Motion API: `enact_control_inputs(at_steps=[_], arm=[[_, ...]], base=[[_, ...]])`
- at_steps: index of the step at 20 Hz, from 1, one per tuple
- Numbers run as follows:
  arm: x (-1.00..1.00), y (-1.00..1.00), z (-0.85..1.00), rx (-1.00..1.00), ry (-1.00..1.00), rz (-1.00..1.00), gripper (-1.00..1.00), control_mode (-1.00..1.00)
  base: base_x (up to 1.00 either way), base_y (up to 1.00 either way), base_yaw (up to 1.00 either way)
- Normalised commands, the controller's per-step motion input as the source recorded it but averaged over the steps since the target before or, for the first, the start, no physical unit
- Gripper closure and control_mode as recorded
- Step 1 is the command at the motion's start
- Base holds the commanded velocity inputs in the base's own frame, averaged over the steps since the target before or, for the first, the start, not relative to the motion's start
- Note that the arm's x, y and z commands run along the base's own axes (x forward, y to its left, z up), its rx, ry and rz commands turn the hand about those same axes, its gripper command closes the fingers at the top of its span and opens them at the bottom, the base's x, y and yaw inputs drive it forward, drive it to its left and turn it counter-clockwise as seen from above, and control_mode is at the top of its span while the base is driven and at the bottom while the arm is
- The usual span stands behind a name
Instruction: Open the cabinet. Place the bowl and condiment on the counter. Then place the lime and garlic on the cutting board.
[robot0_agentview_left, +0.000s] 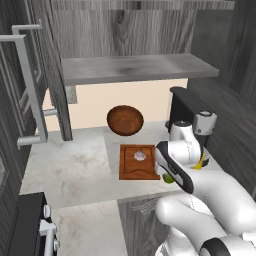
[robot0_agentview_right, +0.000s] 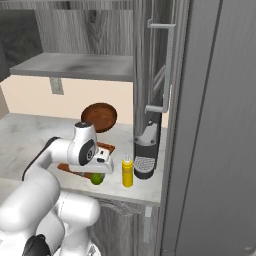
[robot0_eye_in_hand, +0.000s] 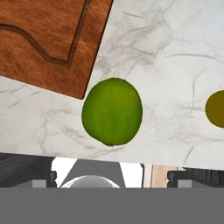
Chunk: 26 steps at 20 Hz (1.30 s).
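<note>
The lime (robot0_eye_in_hand: 112, 111) lies on the counter (robot0_eye_in_hand: 175, 57) just off the cutting board's corner (robot0_eye_in_hand: 48, 39). My gripper (robot0_eye_in_hand: 112, 176) hovers straight above it, open, its fingers wide apart and clear of it. From the right base view the hand sits right over the lime (robot0_agentview_right: 97, 178), with the yellow condiment (robot0_agentview_right: 127, 171) standing upright to its right. The garlic (robot0_agentview_left: 140, 155) rests on the cutting board (robot0_agentview_left: 131, 170). The bowl (robot0_agentview_left: 125, 120) leans tilted at the back of the counter. The cabinet (robot0_agentview_left: 135, 67) stands open, its shelf bare.
A black coffee machine (robot0_agentview_right: 145, 150) stands right of the condiment. The open cabinet doors hang out over the counter's ends, one with its bar handle (robot0_agentview_left: 30, 85) on the left, the other (robot0_agentview_right: 167, 65) on the right. The counter's front edge is close to the lime.
</note>
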Motion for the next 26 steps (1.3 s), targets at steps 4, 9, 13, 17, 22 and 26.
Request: enact_control_inputs(at_steps=[4, 9, 13, 17, 22, 26], arm=[[0.11, 0.00, -0.15, 0.00, -0.06, 0.00, -1.00, -1.00], [0.04, 0.00, -0.13, 0.00, -0.03, 0.00, -1.00, -1.00], [0.03, 0.00, -0.06, 0.00, 0.00, 0.00, -1.00, -1.00], [0.05, 0.00, -0.02, 0.00, 0.00, 0.00, -1.00, -1.00], [0.06, 0.00, -0.05, 0.00, -0.01, 0.00, -1.00, -1.00], [0.06, 0.00, -0.05, 0.00, -0.01, 0.00, -1.00, -1.00]], base=[[0.00, 0.00, 0.00], [0.00, 0.00, 0.00], [0.00, 0.00, 0.00], [0.00, 0.00, 0.00], [0.00, 0.00, 0.00], [0.00, 0.00, 0.00]])
